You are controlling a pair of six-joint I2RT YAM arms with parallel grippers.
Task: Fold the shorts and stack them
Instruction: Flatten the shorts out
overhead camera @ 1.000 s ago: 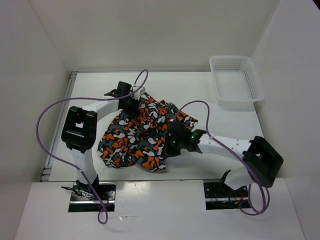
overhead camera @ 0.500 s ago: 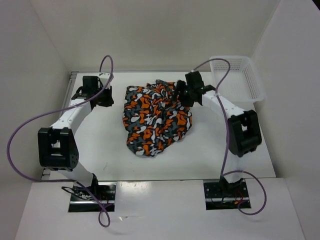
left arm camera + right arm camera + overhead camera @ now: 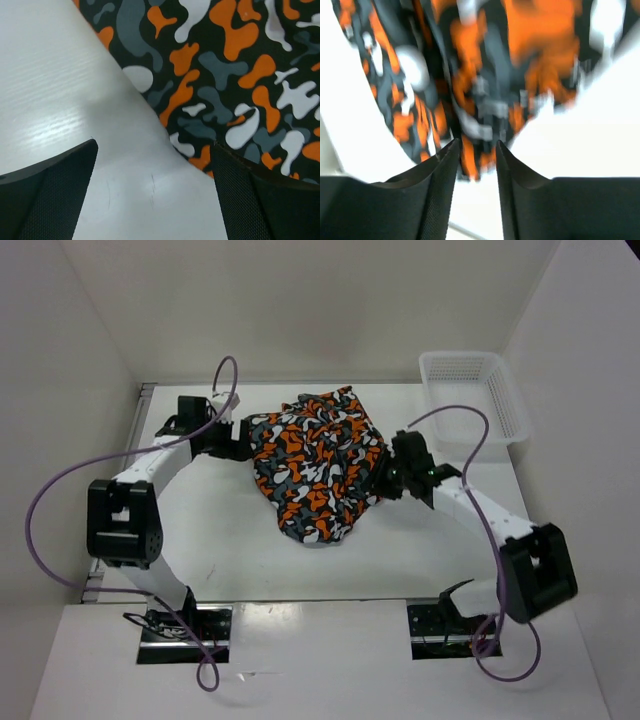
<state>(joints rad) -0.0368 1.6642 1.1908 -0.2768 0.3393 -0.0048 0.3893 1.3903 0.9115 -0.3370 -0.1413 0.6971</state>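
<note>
The shorts (image 3: 315,465), in an orange, black, grey and white blotchy print, lie bunched in a rounded heap on the white table (image 3: 200,530), towards the back. My left gripper (image 3: 240,437) is at the heap's left edge. In the left wrist view the left gripper (image 3: 155,145) is wide open over bare table, with the shorts (image 3: 225,65) just beyond its right finger. My right gripper (image 3: 385,480) is at the heap's right edge. The right wrist view is blurred: the right gripper (image 3: 476,145) has its jaws half narrowed and still apart, with the hem of the shorts (image 3: 480,75) below the tips.
A white mesh basket (image 3: 470,358) stands at the back right corner of the table. White walls close the table in at the back and on both sides. Purple cables arc above both arms.
The shorts went from spread at the table's middle to a heap further back. The left gripper let go and opened wide. The right gripper opened, swung to the heap's right edge and narrowed.
</note>
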